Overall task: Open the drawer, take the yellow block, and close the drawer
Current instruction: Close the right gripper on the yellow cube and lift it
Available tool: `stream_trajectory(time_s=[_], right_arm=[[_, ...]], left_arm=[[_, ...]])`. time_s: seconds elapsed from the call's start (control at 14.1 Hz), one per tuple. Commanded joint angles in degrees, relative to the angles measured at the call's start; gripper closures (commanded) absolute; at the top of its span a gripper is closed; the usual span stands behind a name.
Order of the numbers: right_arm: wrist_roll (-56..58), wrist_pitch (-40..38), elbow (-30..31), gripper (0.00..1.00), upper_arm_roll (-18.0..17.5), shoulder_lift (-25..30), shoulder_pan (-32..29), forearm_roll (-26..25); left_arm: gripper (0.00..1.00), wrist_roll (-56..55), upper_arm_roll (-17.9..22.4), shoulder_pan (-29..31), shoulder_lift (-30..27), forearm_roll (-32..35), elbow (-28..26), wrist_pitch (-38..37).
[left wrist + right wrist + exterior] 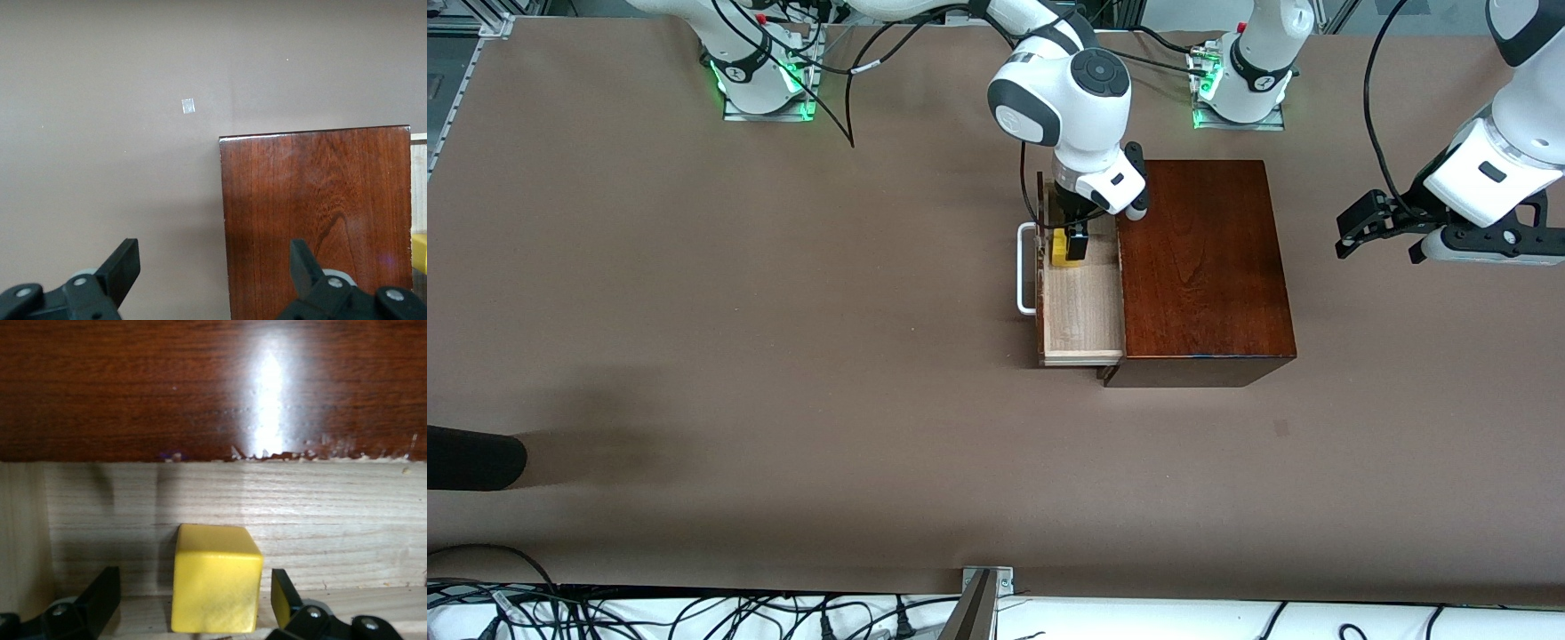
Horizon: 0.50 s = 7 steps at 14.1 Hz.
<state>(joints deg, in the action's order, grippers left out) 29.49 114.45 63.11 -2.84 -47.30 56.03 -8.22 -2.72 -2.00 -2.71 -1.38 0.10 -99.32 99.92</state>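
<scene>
Table [783,356]: brown surface, carries the glossy reddish-brown wooden box [1205,267], which sits nearer the left arm's end.

Drawer [1080,307]: pulled out of the box toward the right arm's end, pale wood floor exposed, white U-shaped handle [1025,269] on its front.

Right gripper [1072,242]: down inside the open drawer, at the part farther from the front camera. Jaws spread a bit wider than the cube; in the right wrist view the fingers [287,597] flank the yellow block [215,579] with a visible gap on each side. No contact that I can see, nothing gripped.

Yellow block: sits on the drawer floor, between the right gripper's fingers, near the drawer's front wall.

Left gripper [1383,233]: hangs in the air over the table past the box toward the left arm's end, arm waiting. Jaws wide apart, empty. Its wrist view shows the box top and a sliver of yellow at the frame edge.

No readable writing or brand marks anywhere. Only mark: a small pale square patch [188,106] on the table surface, blank.
</scene>
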Motion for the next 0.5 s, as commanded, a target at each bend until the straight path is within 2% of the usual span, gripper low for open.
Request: stream_trajectory(time_s=[0.0,0.35,0.43], right_arm=[[0.57,0.69,-1.50,0.00,-0.15,-1.48,-0.13,-0.92],[0.40,0.86,-1.41,0.00,-0.15,-1.92,-0.13,-1.01],[0.48,0.95,-1.41,0.15,-0.15,-2.01,-0.13,-1.01]], left_arm=[[0.00,0.61,-0.37,-0.28,-1.17,1.39,-0.53,-0.70],[0.00,0.79,-0.46,-0.28,-1.17,1.39,-0.44,-0.87],[0.00,0.79,-0.46,-0.28,-1.17,1.39,-0.44,-0.87]])
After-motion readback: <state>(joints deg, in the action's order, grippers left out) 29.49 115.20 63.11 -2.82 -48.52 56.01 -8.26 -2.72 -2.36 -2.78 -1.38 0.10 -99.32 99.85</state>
